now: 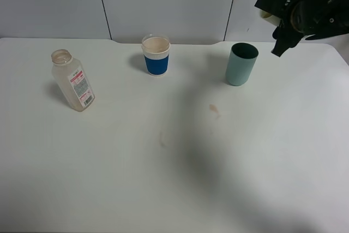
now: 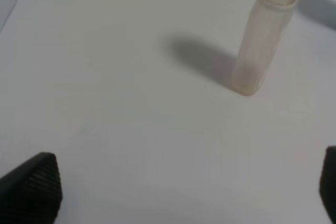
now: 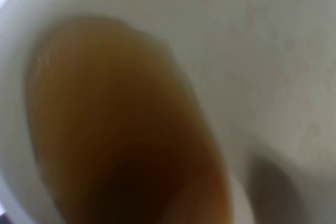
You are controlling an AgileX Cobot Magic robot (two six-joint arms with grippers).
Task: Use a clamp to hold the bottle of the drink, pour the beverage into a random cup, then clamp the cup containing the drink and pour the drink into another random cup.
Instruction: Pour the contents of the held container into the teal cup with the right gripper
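Note:
A clear plastic bottle (image 1: 73, 83), uncapped and looking empty, stands at the left of the white table (image 1: 163, 189); it also shows in the left wrist view (image 2: 265, 40). A paper cup with a blue sleeve (image 1: 156, 55) stands at the back middle. A teal cup (image 1: 241, 65) stands to its right. My right gripper (image 1: 286, 28) is high at the top right, up and to the right of the teal cup, shut on a white cup (image 1: 266, 15). The right wrist view looks into that white cup (image 3: 262, 51), with brown drink (image 3: 131, 129) inside. My left gripper (image 2: 181, 187) is open and empty, short of the bottle.
Two small brownish spill marks lie on the table, one in front of the teal cup (image 1: 214, 109) and one nearer the middle (image 1: 162, 140). A grey panelled wall (image 1: 174, 4) runs behind the table's far edge.

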